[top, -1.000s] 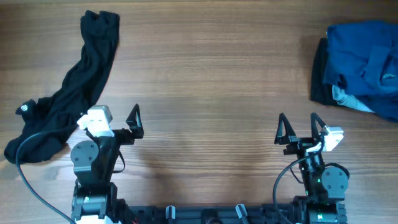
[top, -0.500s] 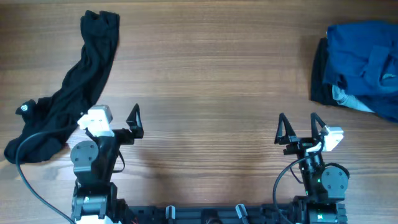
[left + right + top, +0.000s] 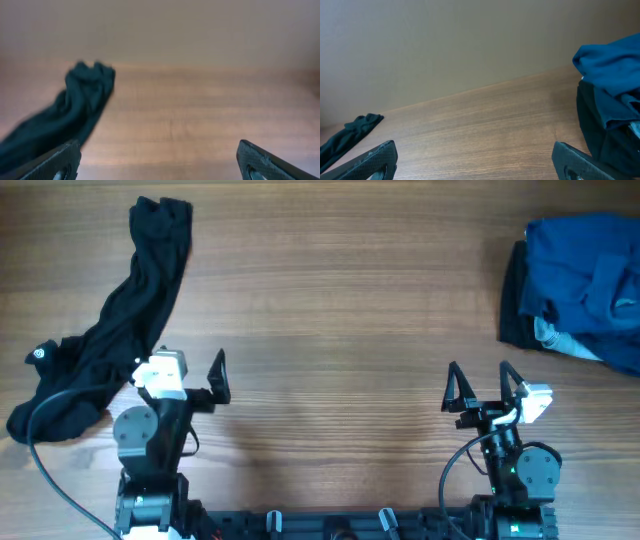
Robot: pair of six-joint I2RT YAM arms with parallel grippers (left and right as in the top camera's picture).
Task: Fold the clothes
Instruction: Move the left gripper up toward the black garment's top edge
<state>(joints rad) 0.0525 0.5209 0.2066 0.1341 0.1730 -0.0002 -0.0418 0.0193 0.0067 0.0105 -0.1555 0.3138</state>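
A long black garment (image 3: 110, 330) lies crumpled along the table's left side, from the far left corner toward the near left edge. It also shows in the left wrist view (image 3: 65, 120) and at the left edge of the right wrist view (image 3: 347, 135). A pile of blue and dark clothes (image 3: 580, 285) sits at the far right and shows in the right wrist view (image 3: 610, 95). My left gripper (image 3: 190, 370) is open and empty beside the black garment's near end. My right gripper (image 3: 480, 385) is open and empty over bare table.
The wooden table (image 3: 340, 310) spans the view. Both arm bases stand at the near edge, with a black cable (image 3: 45, 470) looping by the left arm. A plain wall rises behind the table's far edge.
The left gripper has turned slightly. The right arm and the clothes have not moved.
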